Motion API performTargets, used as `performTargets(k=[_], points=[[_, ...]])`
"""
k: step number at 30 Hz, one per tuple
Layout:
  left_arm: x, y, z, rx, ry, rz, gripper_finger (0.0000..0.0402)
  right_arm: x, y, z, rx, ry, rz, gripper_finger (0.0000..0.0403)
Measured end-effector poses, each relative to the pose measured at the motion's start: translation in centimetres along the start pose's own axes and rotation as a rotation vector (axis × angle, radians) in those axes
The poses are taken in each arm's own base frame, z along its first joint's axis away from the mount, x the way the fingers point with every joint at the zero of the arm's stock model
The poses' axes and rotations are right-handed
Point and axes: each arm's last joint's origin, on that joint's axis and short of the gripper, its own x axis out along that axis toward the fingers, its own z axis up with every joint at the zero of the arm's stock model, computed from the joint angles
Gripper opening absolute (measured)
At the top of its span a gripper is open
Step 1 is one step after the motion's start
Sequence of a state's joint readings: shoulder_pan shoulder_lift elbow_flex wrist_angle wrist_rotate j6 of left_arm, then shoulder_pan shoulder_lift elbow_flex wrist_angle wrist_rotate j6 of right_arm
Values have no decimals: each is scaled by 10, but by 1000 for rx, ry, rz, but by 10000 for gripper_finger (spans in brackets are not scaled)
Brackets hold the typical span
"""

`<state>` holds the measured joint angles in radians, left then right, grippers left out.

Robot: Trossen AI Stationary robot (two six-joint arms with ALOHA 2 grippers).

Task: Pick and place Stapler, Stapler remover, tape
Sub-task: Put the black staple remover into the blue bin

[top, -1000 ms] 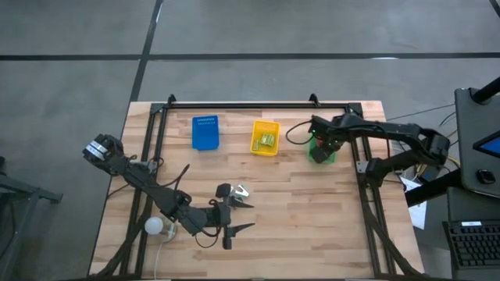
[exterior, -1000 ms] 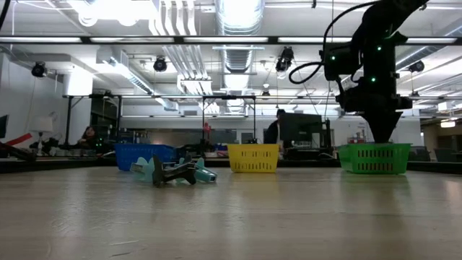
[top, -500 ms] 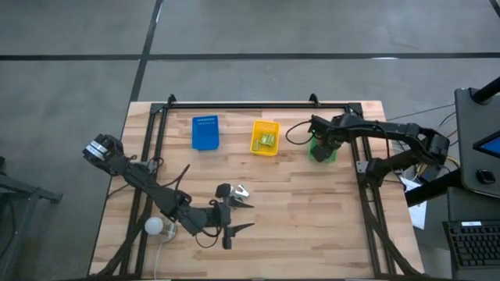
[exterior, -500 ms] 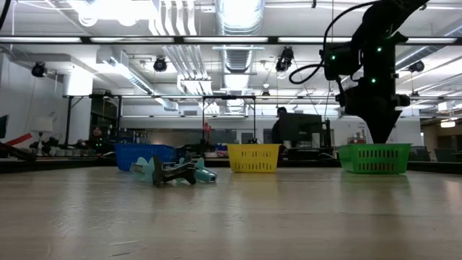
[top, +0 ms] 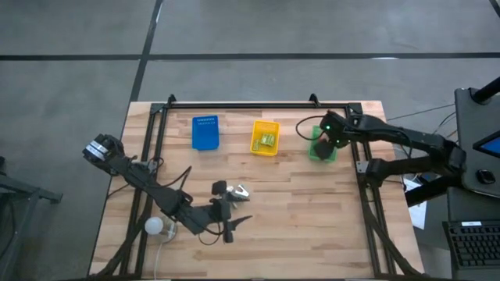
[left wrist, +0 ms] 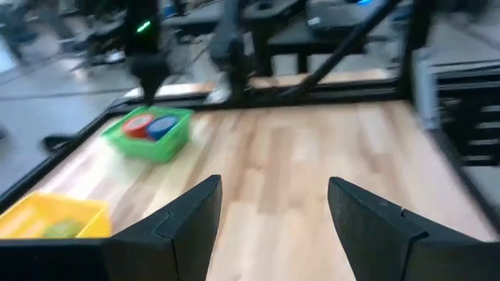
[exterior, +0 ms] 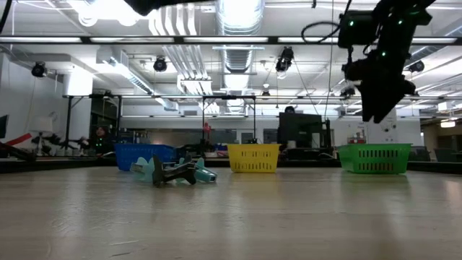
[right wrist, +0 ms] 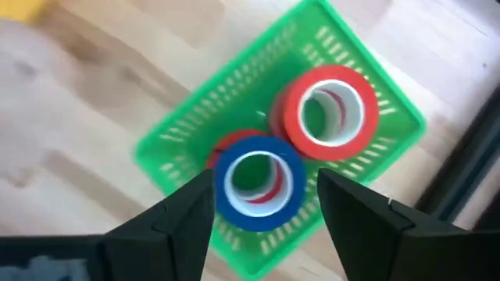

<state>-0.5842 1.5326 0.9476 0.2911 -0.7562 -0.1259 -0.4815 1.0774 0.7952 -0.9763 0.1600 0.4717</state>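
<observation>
In the green basket (right wrist: 178, 134) lie the tape rolls: a blue roll (right wrist: 262, 221) resting on a red one (right wrist: 228, 144), and a second red roll (right wrist: 294, 125) beside them. My right gripper (right wrist: 266, 186) hangs open above that basket (top: 322, 152), fingers pointing down and clear of its rim (exterior: 374, 159). Near the table's middle lie a small dark thing (top: 221, 187) and a pale one (top: 240, 190); which is the stapler and which the remover I cannot tell. My left gripper (top: 238, 211) stands open just on their near side, holding nothing.
A yellow basket (top: 265, 137) with small green things in it and a blue basket (top: 205, 133) stand along the far edge, left of the green one. A white ball-like thing (top: 155, 226) lies near the left arm. Bare wood stretches between the baskets and the near edge.
My right gripper has risen out of the green basket, where it reached down a second ago, and now hangs clear above its rim. My left gripper has shifted slightly toward the two small things.
</observation>
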Motion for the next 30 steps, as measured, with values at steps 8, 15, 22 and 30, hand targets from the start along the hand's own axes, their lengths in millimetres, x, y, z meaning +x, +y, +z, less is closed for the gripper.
performTargets(k=[8,15,22,30], points=[[5,13,-17,-48,126,127,238,-31,13,-5,-53,-220,232,228],[4,22,-36,26,314,105,238,-45,34,-8,-214,-353,363,226],[-3,26,-52,157,510,15,238,-46,52,-15,-292,-370,426,226],[-4,26,-66,310,563,-86,238,-47,72,-20,-351,-400,503,215]])
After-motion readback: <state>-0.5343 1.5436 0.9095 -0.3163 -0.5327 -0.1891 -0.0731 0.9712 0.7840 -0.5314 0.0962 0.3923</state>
